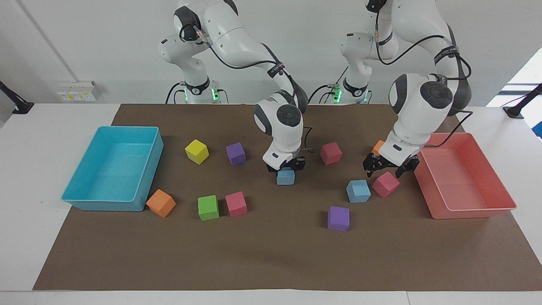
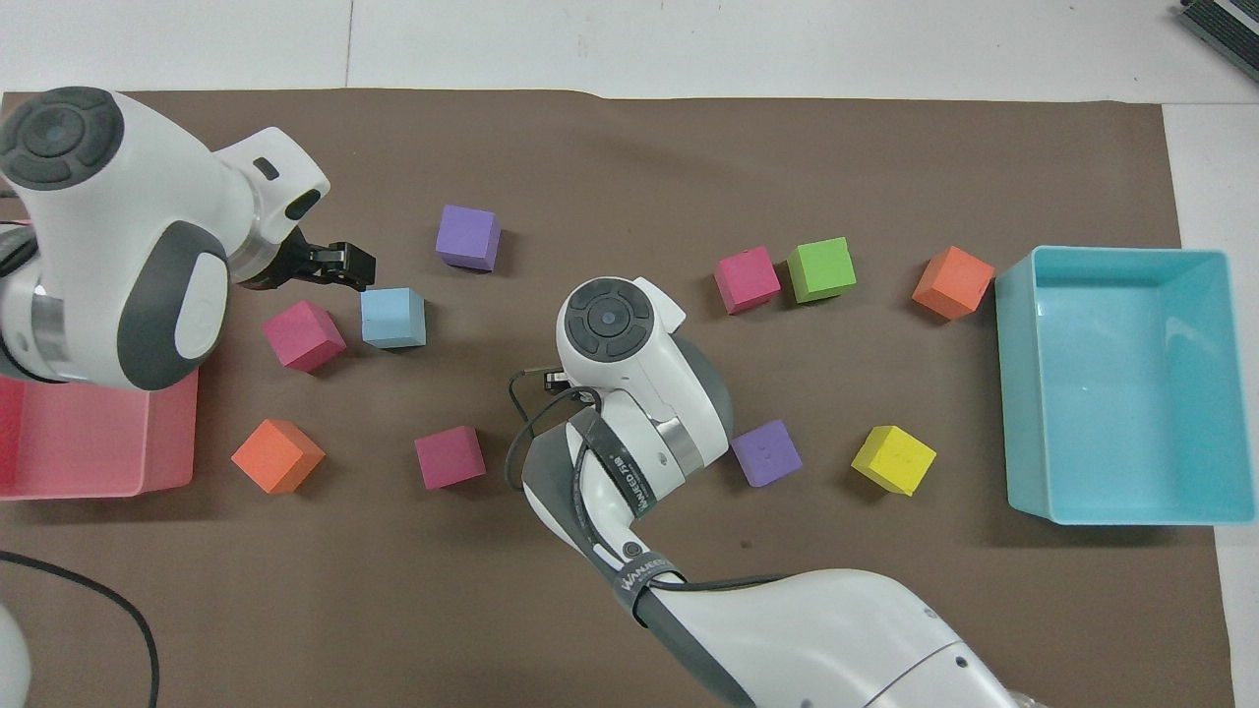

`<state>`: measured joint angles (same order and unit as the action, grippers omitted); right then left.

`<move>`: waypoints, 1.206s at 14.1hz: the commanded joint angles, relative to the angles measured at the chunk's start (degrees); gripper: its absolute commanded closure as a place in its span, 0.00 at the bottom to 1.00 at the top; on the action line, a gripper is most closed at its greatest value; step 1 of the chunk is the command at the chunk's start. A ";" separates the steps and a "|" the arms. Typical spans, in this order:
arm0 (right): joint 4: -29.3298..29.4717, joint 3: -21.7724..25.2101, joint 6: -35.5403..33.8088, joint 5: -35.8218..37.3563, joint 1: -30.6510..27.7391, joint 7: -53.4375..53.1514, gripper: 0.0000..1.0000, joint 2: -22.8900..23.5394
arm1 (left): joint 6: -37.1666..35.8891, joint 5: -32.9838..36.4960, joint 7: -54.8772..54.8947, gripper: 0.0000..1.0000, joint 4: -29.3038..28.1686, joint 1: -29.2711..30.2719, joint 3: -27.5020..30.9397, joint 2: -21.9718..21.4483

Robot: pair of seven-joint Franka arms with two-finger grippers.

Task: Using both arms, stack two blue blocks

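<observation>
One blue block [image 1: 286, 176] is gripped by my right gripper [image 1: 286, 167] at the middle of the mat. It is held at or just above the mat. In the overhead view the right wrist [image 2: 615, 324] hides that block and gripper. The other blue block [image 1: 358, 190] [image 2: 392, 318] lies free on the mat, toward the left arm's end, beside a magenta cube [image 1: 385, 184]. My left gripper [image 1: 385, 167] [image 2: 334, 264] is open and empty. It hangs well above the magenta cube and the free blue block, touching neither.
A pink tray [image 1: 474, 213] stands at the left arm's end and a cyan tray [image 1: 101, 205] at the right arm's end. Purple [image 1: 338, 218], magenta [image 1: 330, 153], orange [image 1: 161, 203], green [image 1: 208, 207] and yellow [image 1: 197, 151] cubes lie scattered over the brown mat.
</observation>
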<state>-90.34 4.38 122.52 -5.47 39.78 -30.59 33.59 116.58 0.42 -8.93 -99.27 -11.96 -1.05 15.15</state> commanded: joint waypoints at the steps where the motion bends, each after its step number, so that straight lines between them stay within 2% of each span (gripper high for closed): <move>1: -1.32 -0.25 0.53 -0.33 -0.40 -0.61 1.00 -0.01 | 5.66 0.37 -2.75 0.00 -5.13 -1.32 0.78 -0.91; 4: -1.68 -0.25 0.53 -0.33 -0.40 -0.61 0.99 -0.01 | 10.68 0.37 -5.03 0.00 -7.69 -2.28 0.78 0.32; 5: -1.51 -0.25 0.01 -0.33 -0.58 -0.61 0.71 -0.01 | 11.64 0.37 -5.13 0.00 -8.48 -2.28 0.78 0.23; 6: -1.59 -0.25 -0.17 0.28 -0.58 -0.61 0.32 -0.10 | 12.35 0.37 -5.04 0.00 -9.44 -2.28 0.78 0.06; 7: -1.68 -0.25 -0.26 0.54 -0.40 -0.70 0.00 -0.45 | 13.05 0.37 -5.13 0.00 -10.06 -2.28 0.78 -0.03; 14: -1.33 0.10 -3.16 -0.51 -2.95 -0.78 0.00 -6.68 | 17.97 0.37 -5.30 0.00 -10.95 -3.25 0.87 3.56; 17: -1.42 0.28 -4.83 -0.60 -4.52 -1.14 0.00 -11.42 | 19.56 0.37 -6.36 0.00 -11.47 -3.51 0.87 4.89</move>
<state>-90.42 5.11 119.06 -5.49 36.91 -30.96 26.13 133.91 0.42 -13.91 -109.60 -14.28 -1.07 19.51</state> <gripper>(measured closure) 0.000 0.000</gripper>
